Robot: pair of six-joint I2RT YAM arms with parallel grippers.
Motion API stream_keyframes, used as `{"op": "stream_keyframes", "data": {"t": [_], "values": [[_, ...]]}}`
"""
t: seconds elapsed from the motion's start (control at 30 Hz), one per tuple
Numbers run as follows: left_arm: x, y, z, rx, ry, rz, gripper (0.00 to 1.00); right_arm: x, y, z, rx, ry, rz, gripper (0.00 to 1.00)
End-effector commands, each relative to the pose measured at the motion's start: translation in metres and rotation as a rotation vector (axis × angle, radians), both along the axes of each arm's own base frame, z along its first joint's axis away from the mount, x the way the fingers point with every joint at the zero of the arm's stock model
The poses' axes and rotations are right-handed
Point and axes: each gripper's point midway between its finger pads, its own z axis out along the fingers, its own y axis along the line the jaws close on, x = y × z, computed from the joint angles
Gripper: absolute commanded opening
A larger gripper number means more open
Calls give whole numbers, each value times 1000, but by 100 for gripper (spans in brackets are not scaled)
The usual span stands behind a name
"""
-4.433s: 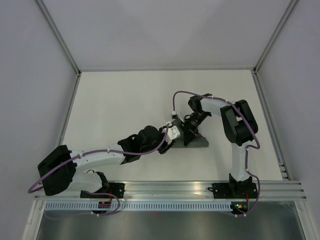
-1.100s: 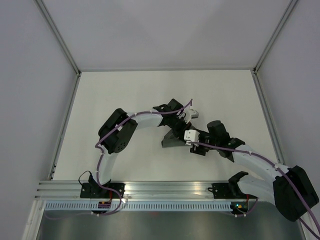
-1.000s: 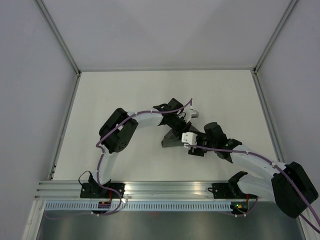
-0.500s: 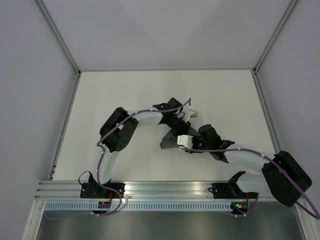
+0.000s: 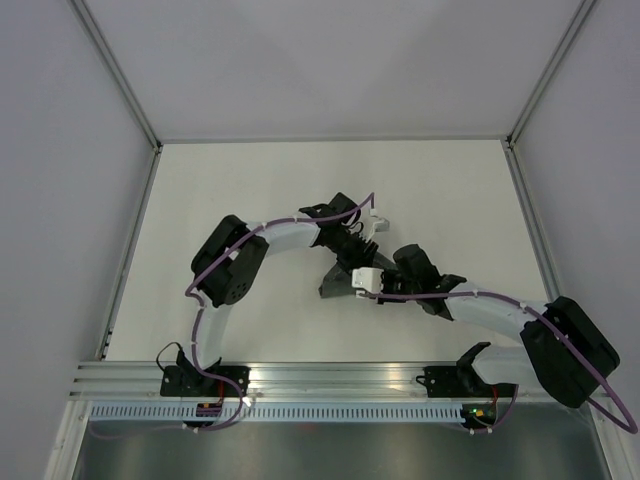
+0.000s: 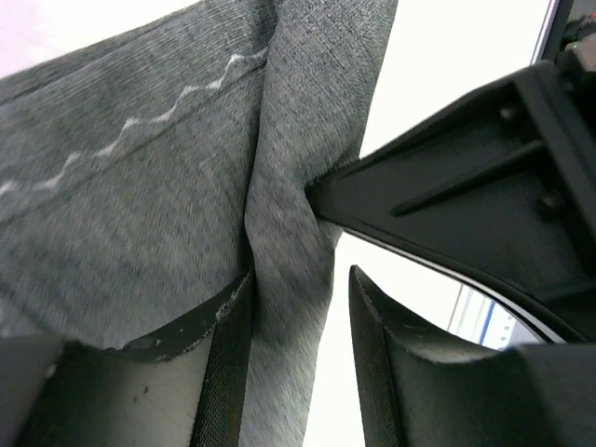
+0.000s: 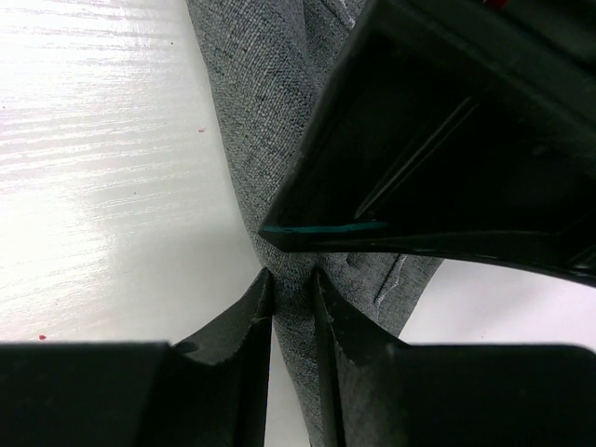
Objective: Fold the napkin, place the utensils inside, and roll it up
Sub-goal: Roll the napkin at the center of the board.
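The napkin [image 6: 140, 205] looks soft and limp — take it by the folded edge, where your right hand [image 7: 291, 284] pinches it and your left hand [image 6: 300, 284] hangs released around it.

The left hand [image 6: 298, 363] and right hand [image 7: 291, 326] show only their fingers, cut off at the lower edge. The napkin [image 6: 140, 186] runs off both wrist views, so its outline and whatever its folds enclose stay hidden. From above, the arms cover most of it, and the grips are too small to tell.
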Motion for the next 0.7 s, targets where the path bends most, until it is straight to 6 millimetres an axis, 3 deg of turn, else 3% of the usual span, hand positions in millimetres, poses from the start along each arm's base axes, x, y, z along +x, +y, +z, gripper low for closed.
{"op": "stream_keyframes", "data": {"t": [0.0,0.17,0.23,0.3,0.33,0.43,0.47,0.5,0.53,0.6,0.67], "values": [[10,4,43,-25,-17,94,50,-28,-16,-26,-92,159,9,18],[37,15,71,-70,-111,226,50,-33,-12,-26,-94,238,25,18],[47,25,70,-51,-163,302,50,-36,-8,-23,-89,280,39,17],[66,33,89,-73,-262,415,50,-37,-9,-27,-97,332,36,16],[63,43,81,-55,-273,450,49,-36,-5,-23,-88,356,43,16],[73,61,104,-120,-398,587,49,-34,-5,-24,-96,430,36,15],[75,69,124,-156,-448,634,49,-34,-7,-30,-109,463,26,15],[69,78,112,-139,-446,657,49,-33,-7,-31,-113,482,25,15],[71,79,126,-194,-488,678,49,-31,-5,-27,-115,504,31,16],[63,93,128,-219,-530,714,49,-32,-8,-35,-140,574,26,15],[57,94,136,-274,-577,711,49,-31,-6,-37,-150,642,29,15]]}}
